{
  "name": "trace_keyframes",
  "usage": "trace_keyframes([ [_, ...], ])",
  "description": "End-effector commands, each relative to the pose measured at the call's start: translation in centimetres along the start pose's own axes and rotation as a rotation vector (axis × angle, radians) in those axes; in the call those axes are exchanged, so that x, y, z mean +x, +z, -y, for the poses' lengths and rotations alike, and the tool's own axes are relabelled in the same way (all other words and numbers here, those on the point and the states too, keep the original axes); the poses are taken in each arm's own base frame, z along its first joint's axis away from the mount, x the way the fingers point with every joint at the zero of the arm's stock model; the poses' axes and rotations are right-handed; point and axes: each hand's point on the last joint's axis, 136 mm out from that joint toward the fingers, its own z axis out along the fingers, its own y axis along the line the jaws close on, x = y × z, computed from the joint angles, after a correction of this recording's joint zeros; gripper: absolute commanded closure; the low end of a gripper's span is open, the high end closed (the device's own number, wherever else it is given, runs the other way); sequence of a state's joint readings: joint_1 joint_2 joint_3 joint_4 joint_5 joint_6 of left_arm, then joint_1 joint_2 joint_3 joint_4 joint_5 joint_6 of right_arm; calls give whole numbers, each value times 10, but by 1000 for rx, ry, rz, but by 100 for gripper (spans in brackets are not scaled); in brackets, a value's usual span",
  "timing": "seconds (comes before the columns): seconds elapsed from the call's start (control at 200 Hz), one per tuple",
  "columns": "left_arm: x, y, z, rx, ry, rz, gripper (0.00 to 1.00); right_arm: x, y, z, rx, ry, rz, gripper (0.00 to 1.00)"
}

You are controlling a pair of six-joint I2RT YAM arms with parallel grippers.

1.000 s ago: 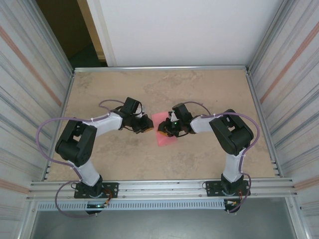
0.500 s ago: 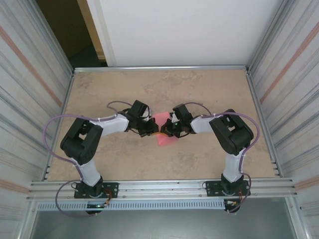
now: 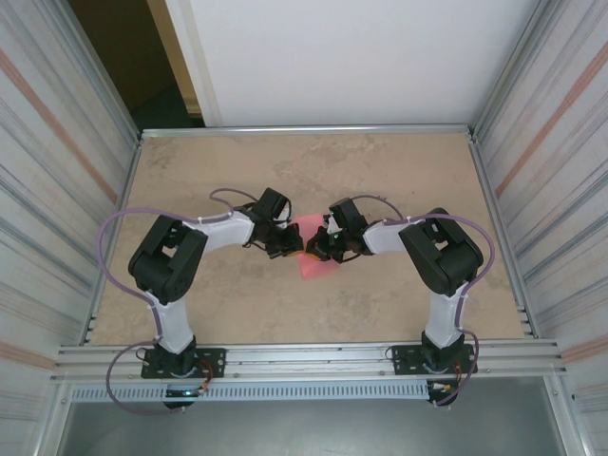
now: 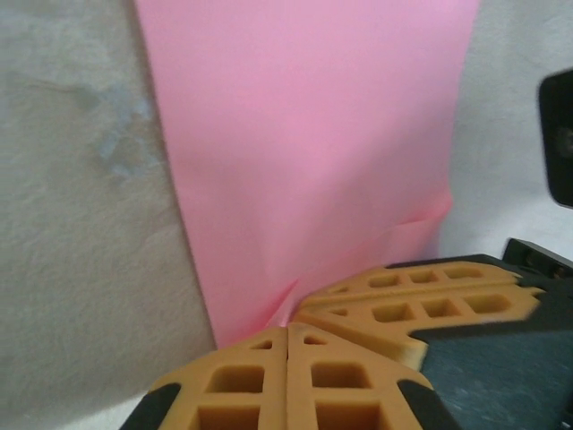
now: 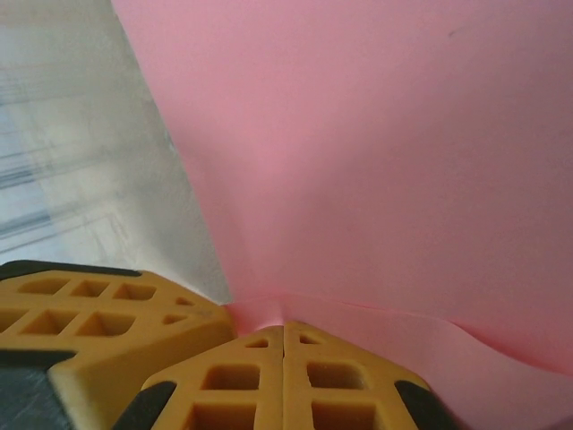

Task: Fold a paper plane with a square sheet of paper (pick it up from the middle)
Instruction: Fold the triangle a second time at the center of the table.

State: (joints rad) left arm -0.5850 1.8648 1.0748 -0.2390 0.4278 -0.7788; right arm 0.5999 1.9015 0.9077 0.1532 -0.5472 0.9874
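The square sheet of paper (image 3: 313, 267) lies pink on the tan table between the two arms, partly covered by both gripper heads. My left gripper (image 3: 293, 249) meets it from the left and my right gripper (image 3: 314, 249) from the right, tips almost touching. In the left wrist view the paper (image 4: 313, 152) puckers into a small ridge that runs into my shut left gripper (image 4: 288, 328), with the right gripper's fingers (image 4: 421, 300) right beside it. In the right wrist view the paper (image 5: 376, 161) folds up into my shut right gripper (image 5: 284, 326), and the left gripper's fingers (image 5: 107, 309) sit at the left.
The tan table (image 3: 209, 171) is ringed by a metal frame (image 3: 304, 130) and ribbed side walls. Purple cables loop off both arms. Bare table lies behind and in front of the paper.
My left arm swung right until its gripper reached the paper's left side. Both grippers closed, and the paper now rises in a small ridge at their tips.
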Motion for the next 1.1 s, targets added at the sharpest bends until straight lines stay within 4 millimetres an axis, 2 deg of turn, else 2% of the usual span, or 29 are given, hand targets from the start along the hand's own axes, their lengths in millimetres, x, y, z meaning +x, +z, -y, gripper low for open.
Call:
trace_keyframes([
  [0.0,2,6,-10,-65,13,-10,100,21,10,63,191,135,-56,100],
  [0.125,4,9,-20,-107,-2,-15,100,20,9,58,170,127,-53,100],
  [0.225,6,9,-28,-145,-7,-22,100,17,7,44,126,111,-48,100],
  [0.386,11,11,-41,-199,-12,-45,100,5,-12,-5,-1,28,-22,99],
  [0.476,12,12,-44,-211,5,-49,100,-2,-31,-21,-21,-36,16,98],
  [0.541,10,13,-42,-198,27,-53,100,-4,-38,-21,-6,-70,37,98],
  [0.641,9,14,-38,-183,61,-59,100,-3,-40,-11,12,-80,28,98],
  [0.917,6,15,-32,-166,108,-69,100,2,-24,-5,21,-101,-27,99],
  [1.097,7,15,-34,-167,112,-78,100,2,-14,9,58,-82,-43,100],
])
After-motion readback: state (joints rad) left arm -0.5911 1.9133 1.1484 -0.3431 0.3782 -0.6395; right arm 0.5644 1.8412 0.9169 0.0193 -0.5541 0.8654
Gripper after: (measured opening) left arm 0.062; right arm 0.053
